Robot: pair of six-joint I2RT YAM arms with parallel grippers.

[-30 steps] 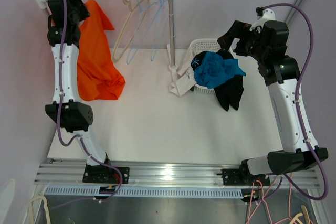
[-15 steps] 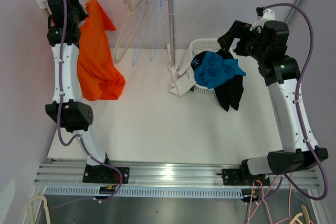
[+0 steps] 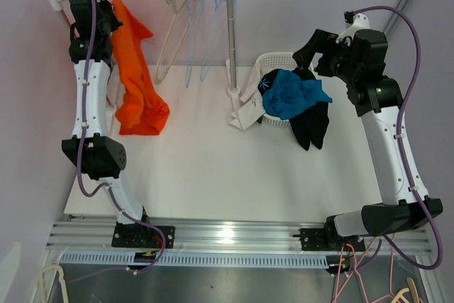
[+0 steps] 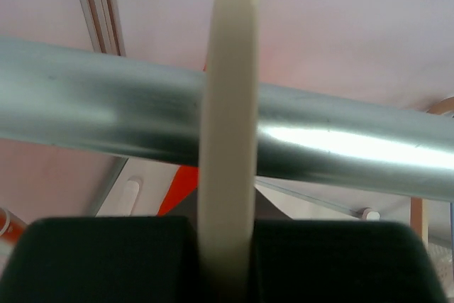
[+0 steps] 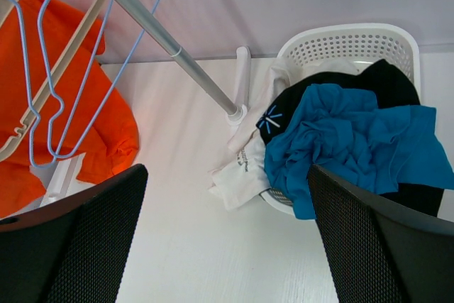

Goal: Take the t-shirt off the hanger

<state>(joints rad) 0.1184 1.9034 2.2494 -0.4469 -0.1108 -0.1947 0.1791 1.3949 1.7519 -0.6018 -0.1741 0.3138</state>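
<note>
A: The left end effector (image 4: 227,260) is clamped on the cream hanger (image 4: 227,90) where it hooks over the rail (image 4: 355,147).
B: And the orange t-shirt (image 3: 135,83)?
A: It looks to be on that hanger, hem pooled on the bench (image 3: 213,168). Removal isn't done. The right end effector (image 5: 227,243) hangs wide open near the basket (image 5: 340,33).

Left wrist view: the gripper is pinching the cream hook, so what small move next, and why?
Probably lift straight up. The left gripper is shut on the hanger hook, which loops over the rail, the orange t-shirt hanging below.

Orange t-shirt (image 3: 135,83) hanging, cream hanger (image 4: 227,104) on rail (image 4: 355,148)
</note>
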